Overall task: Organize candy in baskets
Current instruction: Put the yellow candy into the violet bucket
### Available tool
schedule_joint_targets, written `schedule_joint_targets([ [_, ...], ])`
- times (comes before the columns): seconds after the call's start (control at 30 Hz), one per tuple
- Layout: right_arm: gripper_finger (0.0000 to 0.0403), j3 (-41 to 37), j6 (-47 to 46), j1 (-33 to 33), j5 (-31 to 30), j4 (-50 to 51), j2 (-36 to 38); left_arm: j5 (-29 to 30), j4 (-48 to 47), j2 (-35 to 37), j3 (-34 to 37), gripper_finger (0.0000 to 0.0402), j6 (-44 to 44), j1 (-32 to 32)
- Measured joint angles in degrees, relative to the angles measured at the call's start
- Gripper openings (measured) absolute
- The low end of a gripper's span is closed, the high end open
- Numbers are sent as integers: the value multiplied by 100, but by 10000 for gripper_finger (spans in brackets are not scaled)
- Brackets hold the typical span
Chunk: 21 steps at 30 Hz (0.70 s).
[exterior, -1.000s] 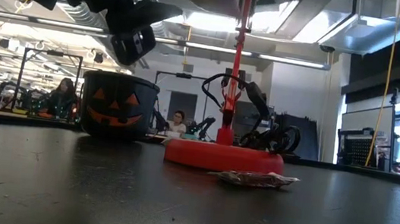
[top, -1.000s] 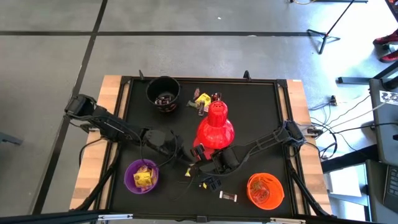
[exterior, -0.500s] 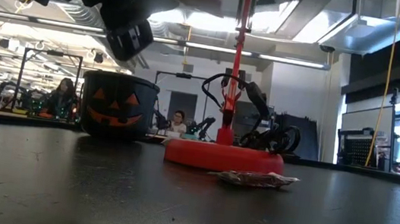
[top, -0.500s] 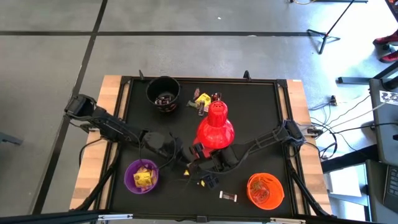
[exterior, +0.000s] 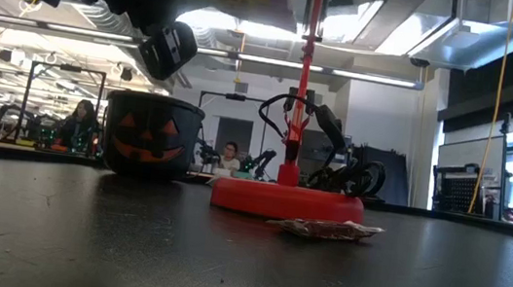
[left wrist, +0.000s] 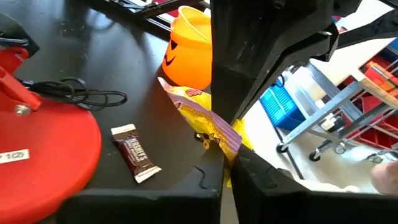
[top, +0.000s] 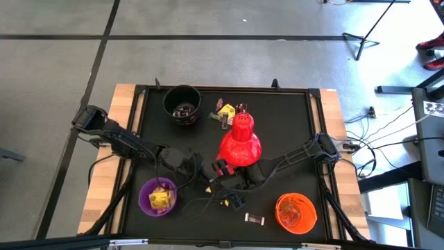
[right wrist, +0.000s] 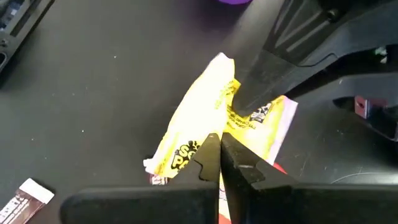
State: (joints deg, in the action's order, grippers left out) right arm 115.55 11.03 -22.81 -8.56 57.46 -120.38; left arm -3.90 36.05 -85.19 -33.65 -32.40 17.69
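black table point(top: 291, 118) carries three buckets point(top: 182, 104), red lamp point(top: 240, 142), scattered candy point(top: 254, 219).

The counter point(top: 291, 125) has a matt black top, faintly scuffed and dully reflective in the low view, with bare pale wood point(top: 104, 173) showing along its sides. The lamp point(top: 240, 142) is glossy red plastic or painted metal; which one is unclear. The black bucket point(exterior: 149, 137), purple bucket point(top: 157, 196) and orange bucket point(left wrist: 189, 50) look like smooth moulded plastic. The yellow candy point(right wrist: 205, 134) wears a crinkled, shiny wrapper; the brown candy point(left wrist: 134, 152) beside the lamp has a smoother, satiny one. Both claws are matt dark plastic.
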Motion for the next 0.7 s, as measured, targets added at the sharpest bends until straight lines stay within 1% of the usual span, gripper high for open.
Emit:
schedule_joint_targets([
  [0.1, 26, 0, -2, 0, 153, 110, 0, 10, -102, 0, 0, 4, 95, 0],
  [0.2, 56, 0, -1, -4, 307, 168, 0, 44, -115, 0, 0, 1, 142, 2],
  [0.37, 132, 0, -50, -4, 598, 641, 0, 55, -164, 9, 0, 0, 264, -4],
  [0.43, 168, 0, -213, -4, 745, 970, 0, 53, -413, 116, 0, 0, 299, -7],
  [0.57, 237, 0, -641, -4, 1035, 1689, 0, 57, -1295, 679, 0, 0, 317, -74],
  [0.7, 285, 0, -941, -4, 1310, 2098, 0, 287, -2355, 1611, -5, 0, 524, -63],
])
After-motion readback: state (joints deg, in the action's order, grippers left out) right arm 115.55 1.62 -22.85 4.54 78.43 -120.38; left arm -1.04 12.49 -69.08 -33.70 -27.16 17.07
